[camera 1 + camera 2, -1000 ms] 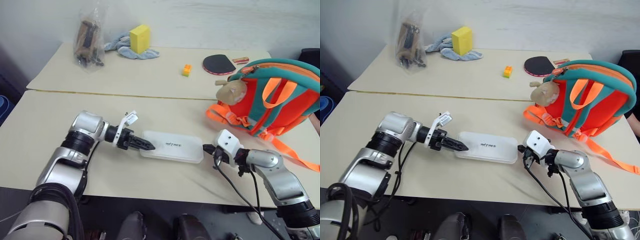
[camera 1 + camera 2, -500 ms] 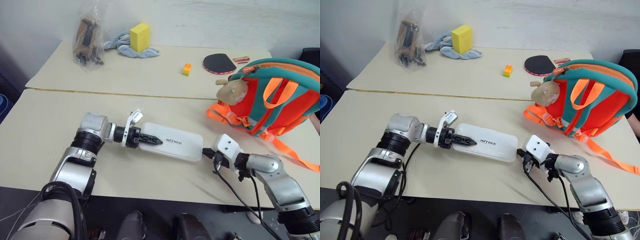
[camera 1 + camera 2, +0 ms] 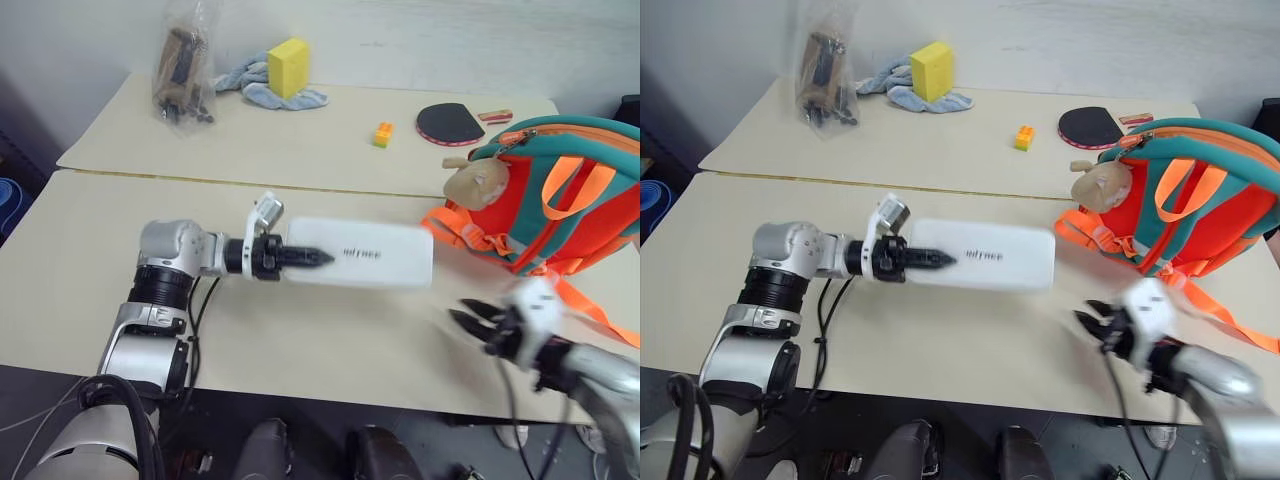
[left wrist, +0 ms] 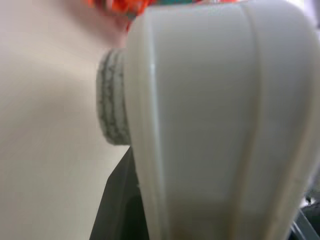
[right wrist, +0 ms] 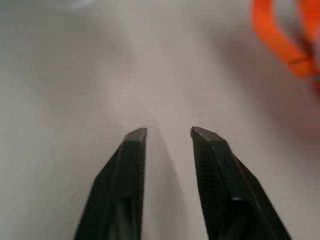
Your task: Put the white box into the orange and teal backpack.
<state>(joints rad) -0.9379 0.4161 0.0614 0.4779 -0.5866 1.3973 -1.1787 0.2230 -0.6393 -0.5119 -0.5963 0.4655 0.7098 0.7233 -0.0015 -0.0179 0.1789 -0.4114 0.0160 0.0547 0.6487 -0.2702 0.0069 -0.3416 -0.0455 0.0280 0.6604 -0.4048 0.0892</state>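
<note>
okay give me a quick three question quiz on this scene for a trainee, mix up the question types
1. True or false: the white box is already inside the orange and teal backpack.
2. Which gripper holds the box? A) left B) right C) both
3. Fill in: the right gripper has its fingers ____, with nothing between them.

Key:
1. False; the box is outside the backpack, over the table.
2. A, the left gripper.
3. open.
</note>
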